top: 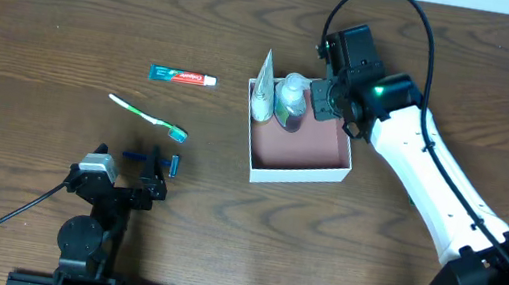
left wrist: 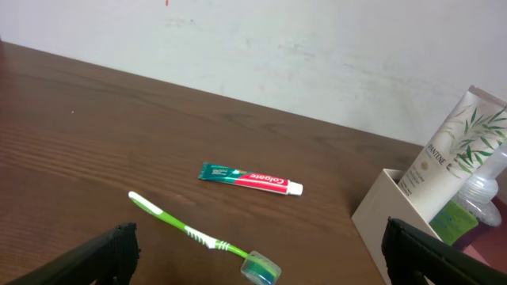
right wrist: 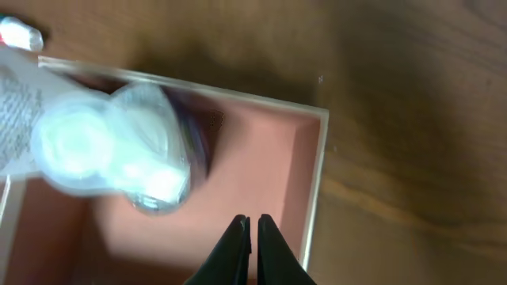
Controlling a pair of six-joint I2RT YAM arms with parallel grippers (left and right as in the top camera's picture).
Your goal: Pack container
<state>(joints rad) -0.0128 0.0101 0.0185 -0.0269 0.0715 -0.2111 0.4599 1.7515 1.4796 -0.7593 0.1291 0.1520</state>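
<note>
Container point(top: 298, 175): shallow square box with thin white walls and a dusty pink-brown floor. It sits flat and open-topped on the table, right of centre and nearer the far edge than the near edge. It is turned slightly off square to the table edges. Its far-left corner holds a white tube point(top: 264, 85) leaning against the wall, with a clear bottle point(top: 291, 102) just beside it. Most of the floor shows.

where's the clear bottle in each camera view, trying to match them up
Overhead: the clear bottle stands in the upper left corner of the container, beside the white tube.
Left wrist: at the far right edge, partly cut off.
Right wrist: blurred, left of centre, seen from above.
Shared landmark: the container's white wall.
</note>
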